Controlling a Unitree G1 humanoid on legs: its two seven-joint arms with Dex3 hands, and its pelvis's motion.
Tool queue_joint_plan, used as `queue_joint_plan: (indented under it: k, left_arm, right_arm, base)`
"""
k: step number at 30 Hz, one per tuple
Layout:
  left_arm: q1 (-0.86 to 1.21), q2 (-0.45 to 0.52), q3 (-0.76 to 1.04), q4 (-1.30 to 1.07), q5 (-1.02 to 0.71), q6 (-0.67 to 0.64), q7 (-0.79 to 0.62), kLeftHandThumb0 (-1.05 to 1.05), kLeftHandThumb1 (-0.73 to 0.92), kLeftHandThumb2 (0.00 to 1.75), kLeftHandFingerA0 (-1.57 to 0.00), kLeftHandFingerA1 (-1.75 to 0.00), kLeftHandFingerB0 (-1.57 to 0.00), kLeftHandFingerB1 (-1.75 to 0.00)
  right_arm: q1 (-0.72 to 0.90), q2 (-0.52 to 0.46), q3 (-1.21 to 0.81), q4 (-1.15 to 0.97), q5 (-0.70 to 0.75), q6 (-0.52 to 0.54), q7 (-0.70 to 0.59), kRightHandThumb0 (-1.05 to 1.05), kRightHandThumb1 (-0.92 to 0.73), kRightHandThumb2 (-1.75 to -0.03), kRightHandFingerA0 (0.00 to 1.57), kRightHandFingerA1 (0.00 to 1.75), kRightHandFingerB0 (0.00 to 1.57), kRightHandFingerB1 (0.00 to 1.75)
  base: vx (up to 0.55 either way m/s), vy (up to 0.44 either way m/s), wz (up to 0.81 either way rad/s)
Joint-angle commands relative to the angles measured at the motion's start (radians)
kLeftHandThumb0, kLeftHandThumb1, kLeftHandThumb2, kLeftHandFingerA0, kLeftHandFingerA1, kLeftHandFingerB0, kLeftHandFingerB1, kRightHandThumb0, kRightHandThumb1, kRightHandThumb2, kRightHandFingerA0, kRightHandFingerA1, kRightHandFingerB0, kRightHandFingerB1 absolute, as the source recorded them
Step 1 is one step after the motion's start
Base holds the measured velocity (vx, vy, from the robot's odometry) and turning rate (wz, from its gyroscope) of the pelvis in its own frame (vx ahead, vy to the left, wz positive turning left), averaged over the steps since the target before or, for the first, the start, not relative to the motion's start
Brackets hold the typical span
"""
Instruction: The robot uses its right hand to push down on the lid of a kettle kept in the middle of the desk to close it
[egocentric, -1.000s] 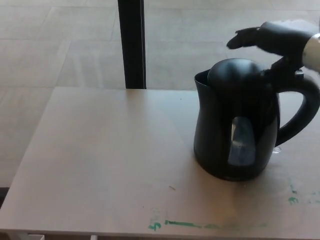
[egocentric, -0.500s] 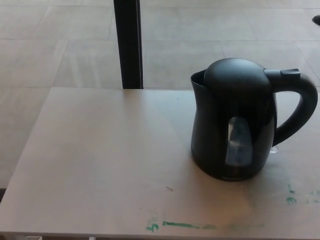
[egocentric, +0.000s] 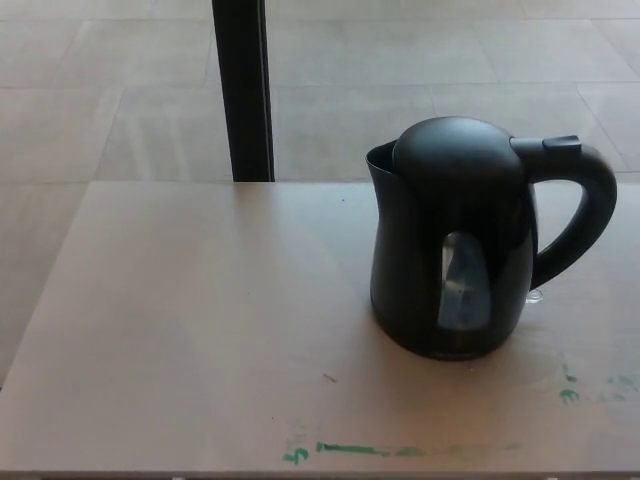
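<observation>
Kettle (egocentric: 470, 240) sits upright on the desk (egocentric: 190, 330), right of centre in my view, spout twd the black post (egocentric: 243, 90) side, handle (egocentric: 580, 215) out to my right. Lid (egocentric: 455, 145) looks flush w/ the body now, dome seated all round as far as I can see, no gap at the rim. So I'd judge the push is done & the lid is closed, tho the hinge end by the handle is dark on dark, can't confirm a latch click from here.

What changed: a sec ago my right hand was up over the lid, fingers spread out toward the spout side. Half a sec ago only a dark tip of it showed at the top right edge. Now neither hand is in view, so I can't tell how my fingers stand, wide or narrow. Whole pic has also slid a bit – post & kettle both drifted left together, which is my head moving, not the kettle. It hasn't budged on the desk, same spot above the green marks (egocentric: 400, 450) near the front edge.

Meaning for the task: right arm pulled clear, kettle undisturbed, lid down – looks like the end of the job. If anything's left it's just a check that the lid stays down
</observation>
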Motion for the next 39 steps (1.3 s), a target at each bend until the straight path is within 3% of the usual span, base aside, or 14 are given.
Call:
queue_joint_plan:
  k: [1, 4, 5, 6, 13, 14, 18, 19, 21, 26, 27, 34, 35, 39]
  left_arm:
    - [0.011, 0.011, 0.006, 0.011, -0.009, 0.002, 0.015, -0.82, 0.74, 0.61, -0.43, -0.41, -0.34, -0.34]
    - [0.004, 0.007, 0.006, 0.005, -0.011, 0.000, 0.013, -0.81, 0.74, 0.63, -0.44, -0.42, -0.34, -0.34]
    - [0.003, 0.009, 0.007, 0.003, -0.012, 0.000, 0.010, -0.82, 0.73, 0.62, -0.42, -0.42, -0.35, -0.34]
    - [0.001, 0.009, 0.008, 0.003, -0.013, 0.002, 0.011, -0.83, 0.73, 0.62, -0.43, -0.42, -0.35, -0.34]
    - [-0.015, 0.001, 0.009, 0.008, -0.014, 0.012, 0.028, -0.86, 0.63, 0.71, -0.40, -0.44, -0.32, -0.38]
    - [-0.016, 0.000, -0.001, 0.006, -0.004, 0.001, 0.023, -0.87, 0.65, 0.70, -0.39, -0.43, -0.32, -0.37]
    - [-0.027, -0.004, 0.007, -0.004, -0.017, 0.007, 0.012, -0.87, 0.65, 0.69, -0.38, -0.44, -0.32, -0.37]
    - [-0.034, -0.003, 0.013, 0.001, -0.023, 0.012, 0.012, -0.84, 0.65, 0.69, -0.38, -0.44, -0.32, -0.38]
    - [-0.037, -0.002, 0.011, 0.002, -0.021, 0.011, 0.008, -0.83, 0.65, 0.71, -0.38, -0.44, -0.31, -0.38]
    - [-0.034, -0.003, 0.007, 0.000, -0.015, 0.012, 0.019, -0.83, 0.74, 0.63, -0.43, -0.44, -0.34, -0.34]
    - [-0.037, -0.005, 0.004, 0.004, -0.010, 0.007, 0.026, -0.82, 0.74, 0.63, -0.44, -0.44, -0.35, -0.35]
    - [-0.021, -0.019, 0.002, 0.007, -0.012, 0.009, 0.014, -0.79, 0.75, 0.60, -0.41, -0.42, -0.34, -0.33]
    - [-0.020, -0.022, 0.003, 0.008, -0.012, 0.007, 0.018, -0.80, 0.74, 0.61, -0.43, -0.43, -0.35, -0.34]
    - [-0.027, -0.023, -0.007, 0.009, -0.002, 0.001, 0.028, -0.80, 0.75, 0.63, -0.44, -0.42, -0.36, -0.34]
  right_arm:
    - [0.511, 0.037, -0.342, 0.140, 0.193, -0.200, -0.200, -1.02, -0.76, -1.18, 0.00, 0.43, 0.02, 0.27]
    - [0.652, 0.148, -0.468, 0.160, 0.277, -0.213, -0.234, -1.03, -0.74, -0.76, 0.00, 0.79, 0.06, 0.56]
    - [0.706, 0.208, -0.512, 0.149, 0.307, -0.207, -0.257, -0.43, -0.35, -1.02, 0.06, 0.60, 0.02, 0.55]
    - [0.724, 0.247, -0.544, 0.152, 0.340, -0.203, -0.256, -0.91, -0.76, -0.62, 0.00, 0.87, 0.10, 0.58]
    - [0.855, 0.508, -0.674, 0.256, 0.443, -0.302, -0.350, -0.82, -0.55, -0.97, 0.39, 0.78, 0.28, 0.62]
    - [0.873, 0.573, -0.687, 0.261, 0.447, -0.329, -0.404, -0.79, -0.70, -0.62, 0.45, 0.89, 0.34, 0.62]
    - [0.875, 0.661, -0.735, 0.254, 0.480, -0.301, -0.419, -0.78, -0.66, -0.60, 0.47, 0.95, 0.39, 0.66]
    - [0.893, 0.691, -0.747, 0.234, 0.499, -0.285, -0.385, -0.80, -0.51, -0.97, 0.69, 1.06, 0.40, 0.68]
    - [0.905, 0.696, -0.750, 0.219, 0.481, -0.266, -0.394, -0.81, -0.62, -0.60, 0.50, 1.17, 0.42, 0.68]
    - [0.933, 0.700, -0.737, 0.240, 0.450, -0.206, -0.366, -0.81, -0.54, -1.00, 0.65, 1.13, 0.36, 0.66]
    - [0.933, 0.697, -0.737, 0.252, 0.451, -0.199, -0.358, -0.80, -0.67, -0.61, 0.41, 1.14, 0.37, 0.65]
    - [0.943, 0.691, -0.751, 0.282, 0.525, -0.175, -0.294, -0.76, -0.68, -0.60, 0.40, 1.01, 0.29, 0.68]
    - [0.944, 0.688, -0.745, 0.289, 0.524, -0.183, -0.298, -0.74, -0.52, -0.95, 0.50, 0.89, 0.30, 0.67]
    - [0.943, 0.698, -0.710, 0.275, 0.528, -0.177, -0.322, -0.77, -0.67, -0.60, 0.35, 0.98, 0.30, 0.67]
  base:
    - [0.00, 0.000, 0.00]
    - [0.00, 0.000, 0.00]
    - [0.00, 0.000, 0.00]
    - [0.00, 0.000, 0.00]
    - [0.00, 0.000, 0.00]
    - [0.00, 0.000, 0.00]
    - [0.00, 0.000, 0.00]
    - [0.00, 0.000, 0.00]
    - [0.00, 0.000, 0.00]
    - [0.00, 0.000, 0.00]
    - [0.00, 0.000, 0.00]
    - [0.00, 0.000, 0.00]
    - [0.00, 0.000, 0.00]
    - [0.00, 0.000, 0.00]
